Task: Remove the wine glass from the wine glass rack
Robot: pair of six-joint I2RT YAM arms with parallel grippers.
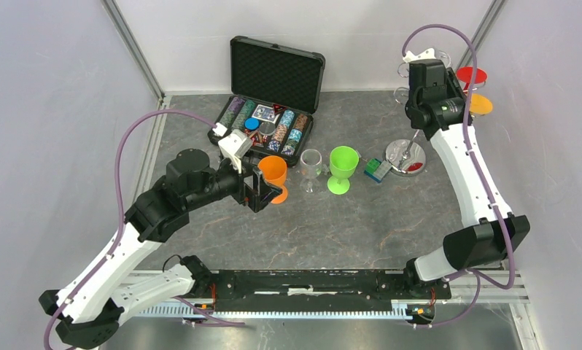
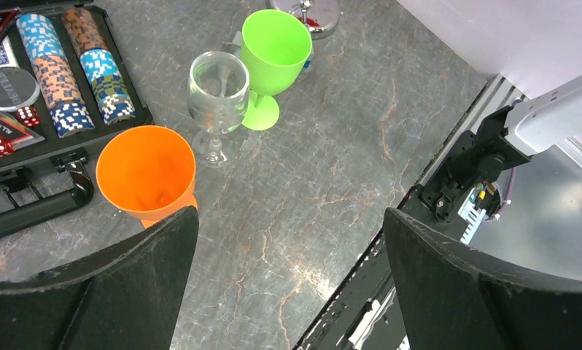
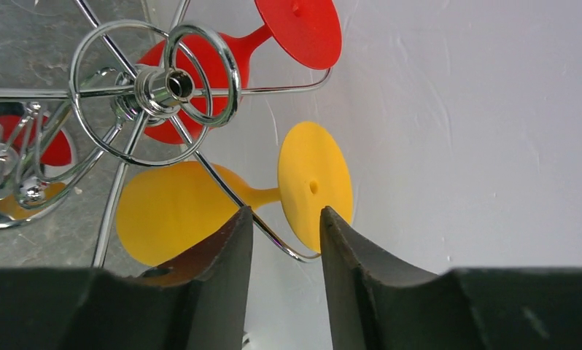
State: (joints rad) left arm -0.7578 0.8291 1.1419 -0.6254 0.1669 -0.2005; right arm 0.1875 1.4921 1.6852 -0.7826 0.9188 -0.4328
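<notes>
The chrome wine glass rack [image 1: 406,154] stands at the back right on its shiny disc base, and its top is hidden under my right wrist. From the right wrist view I look down on its hub [image 3: 164,84] and wire arms. A yellow wine glass [image 3: 171,211] hangs upside down from one arm, and a red wine glass [image 3: 303,25] from another. My right gripper [image 3: 284,213] is narrowly open, its tips on either side of the yellow stem's end and the near edge of its foot [image 3: 313,182], not visibly pressing. My left gripper [image 2: 292,219] is wide open and holds nothing.
An orange cup [image 1: 273,175], a clear wine glass [image 1: 311,166] and a green goblet [image 1: 342,166] stand mid-table. An open poker chip case [image 1: 270,109] sits behind them. A small green and blue block [image 1: 377,169] lies by the rack base. The white wall is close behind the rack.
</notes>
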